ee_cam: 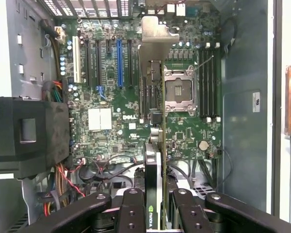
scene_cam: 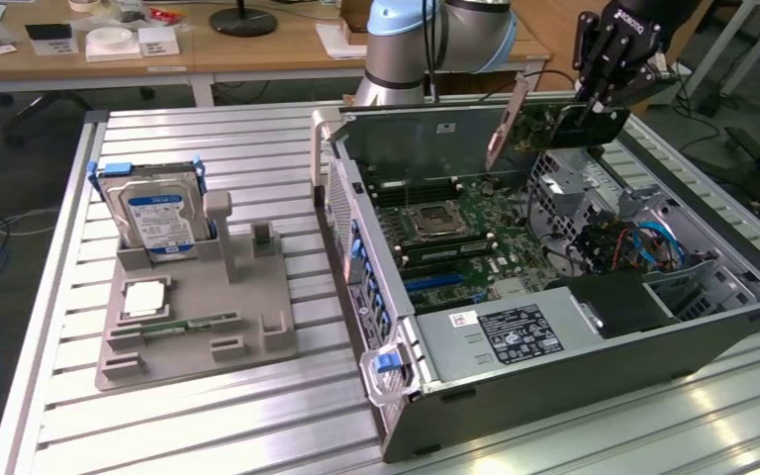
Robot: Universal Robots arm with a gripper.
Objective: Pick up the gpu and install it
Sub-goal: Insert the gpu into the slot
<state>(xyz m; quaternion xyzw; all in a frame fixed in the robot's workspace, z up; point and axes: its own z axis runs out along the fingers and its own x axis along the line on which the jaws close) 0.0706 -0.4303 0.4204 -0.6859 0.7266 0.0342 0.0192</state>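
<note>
Exterior view: black-fingered gripper (scene_cam: 600, 101) clamped on gpu (scene_cam: 558, 127), a thin flat green card with metal end bracket, held edge-down above open grey computer case (scene_cam: 592, 386), far right; seemingly clear of motherboard (scene_cam: 466, 223).

The table (scene_cam: 222, 416) is ribbed, matt aluminium. At 9 o'clock from the case (scene_cam: 578, 386), dark painted sheet metal, sits a matt grey holder (scene_cam: 195, 341), probably plastic. The gpu (scene_cam: 541, 127) has a bare shiny metal bracket; the gripper (scene_cam: 601, 104) has matt black fingers.
</note>
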